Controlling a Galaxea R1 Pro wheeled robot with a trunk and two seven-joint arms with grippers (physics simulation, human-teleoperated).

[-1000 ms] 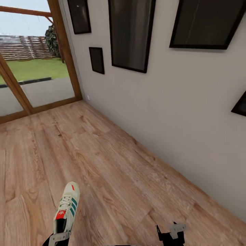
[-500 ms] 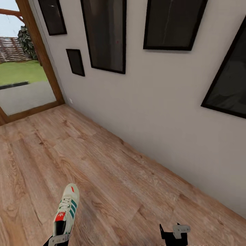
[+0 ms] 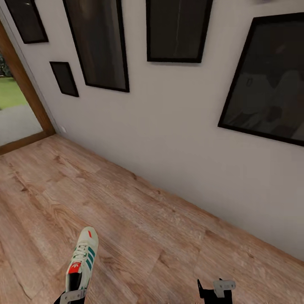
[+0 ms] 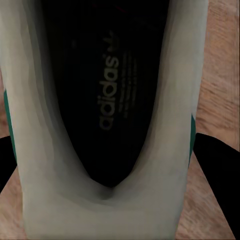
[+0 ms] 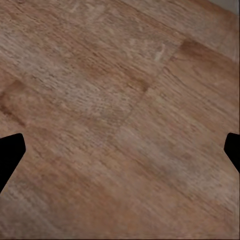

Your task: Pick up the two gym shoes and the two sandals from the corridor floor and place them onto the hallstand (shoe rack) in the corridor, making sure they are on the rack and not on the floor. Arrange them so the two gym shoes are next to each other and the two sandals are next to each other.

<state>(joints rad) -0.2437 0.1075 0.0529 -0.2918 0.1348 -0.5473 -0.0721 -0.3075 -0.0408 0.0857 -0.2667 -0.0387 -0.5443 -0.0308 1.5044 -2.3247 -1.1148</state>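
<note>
At the lower left of the head view, the left gripper (image 3: 72, 295) grasps a gym shoe (image 3: 82, 258) by its heel end, toe pointing up the frame over the corridor floor (image 3: 139, 228). In the left wrist view the shoe's dark insole sits between the black fingers (image 4: 220, 175). At the bottom edge, right of centre, the right gripper (image 3: 215, 291) is spread wide and empty, with dark framed pictures (image 3: 99, 42) on the grey wall (image 3: 169, 126) above.

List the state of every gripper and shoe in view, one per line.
left gripper: shut on the gym shoe, carrying it.
gym shoe: held off the corridor floor, toe pointing away from the robot, laced.
right gripper: open, empty, above bare floor.
</note>
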